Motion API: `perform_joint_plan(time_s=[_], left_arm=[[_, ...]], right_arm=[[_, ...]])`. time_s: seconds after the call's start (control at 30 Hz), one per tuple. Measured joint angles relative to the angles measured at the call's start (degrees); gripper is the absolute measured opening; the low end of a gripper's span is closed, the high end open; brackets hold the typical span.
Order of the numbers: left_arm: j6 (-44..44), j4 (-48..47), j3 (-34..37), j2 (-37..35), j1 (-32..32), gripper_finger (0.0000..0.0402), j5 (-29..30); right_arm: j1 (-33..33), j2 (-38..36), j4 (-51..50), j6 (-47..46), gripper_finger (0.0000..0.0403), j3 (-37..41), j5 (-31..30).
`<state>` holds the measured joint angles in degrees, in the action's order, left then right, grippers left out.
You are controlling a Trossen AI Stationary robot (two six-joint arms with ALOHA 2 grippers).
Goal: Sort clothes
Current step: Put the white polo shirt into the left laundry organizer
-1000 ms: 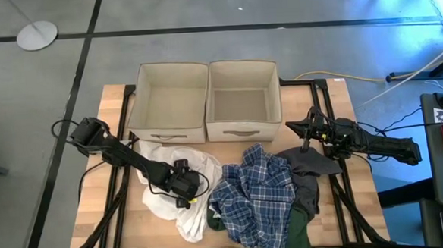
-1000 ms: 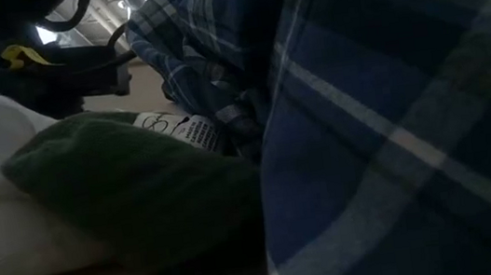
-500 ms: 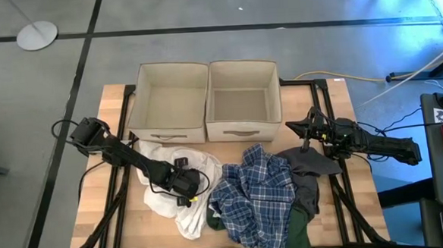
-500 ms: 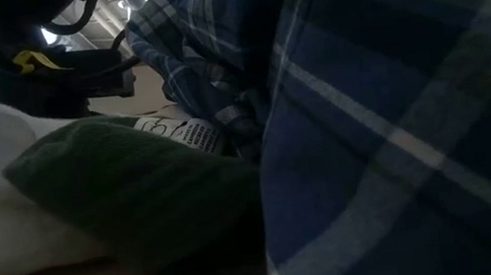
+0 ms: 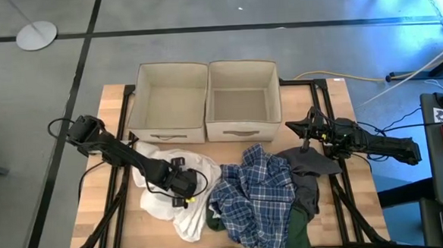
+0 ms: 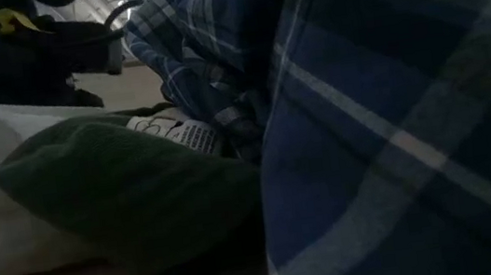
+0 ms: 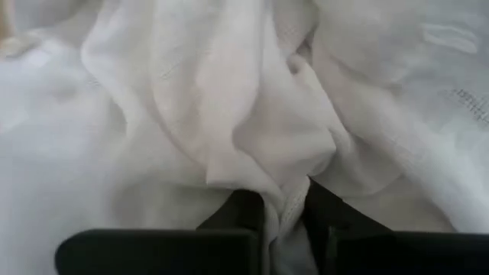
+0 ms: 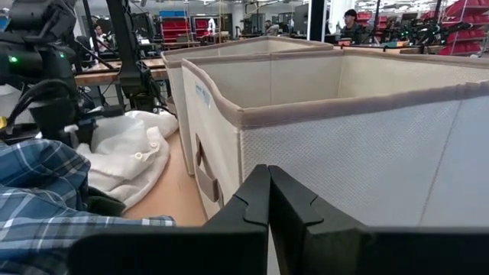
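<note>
The white garment (image 5: 161, 189) lies crumpled on the table's left half, in front of the left box. My left gripper (image 5: 183, 194) is down on its right part, shut on its cloth (image 7: 252, 130). Right of it the blue-and-white plaid garment (image 5: 255, 184) is heaped over the dark green garment (image 5: 295, 228), whose white label (image 6: 174, 132) shows in the low view. The dark grey garment (image 5: 309, 169) lies at the right. My right gripper (image 5: 291, 126) hangs shut by the right box's front corner, touching nothing. My left gripper pinches a raised fold of the white garment (image 7: 289, 200) between its two fingers, coming from above and pointing down. How many layers it has, I cannot tell. The rest of the garment lies slack on the table around the fingers.
Two beige fabric boxes (image 5: 172, 75) (image 5: 243, 70) stand side by side at the table's far edge, open tops up. Bare wood shows at the table's near left corner (image 5: 98, 225). In the right wrist view the right box's wall (image 8: 359, 153) is close ahead.
My left gripper has risen a little over the white garment, and the cloth under it has been drawn up with it. The dark green garment's end beside it has shifted slightly.
</note>
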<state>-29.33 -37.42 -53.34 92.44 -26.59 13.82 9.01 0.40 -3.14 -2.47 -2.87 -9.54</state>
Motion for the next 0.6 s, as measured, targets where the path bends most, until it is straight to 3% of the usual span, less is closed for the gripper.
perform_joint_plan(time_s=[0.43,0.6], left_arm=[[0.22,-10.92,-7.71,-4.14,-0.02,0.0031,5.43],[0.86,-13.92,-10.6,-6.18,-0.58,0.0027,13.63]], right_arm=[[-0.01,-0.02,-0.02,0.01,0.0005,0.02,0.04],[0.01,-0.02,-0.02,0.01,0.0005,0.04,0.04]])
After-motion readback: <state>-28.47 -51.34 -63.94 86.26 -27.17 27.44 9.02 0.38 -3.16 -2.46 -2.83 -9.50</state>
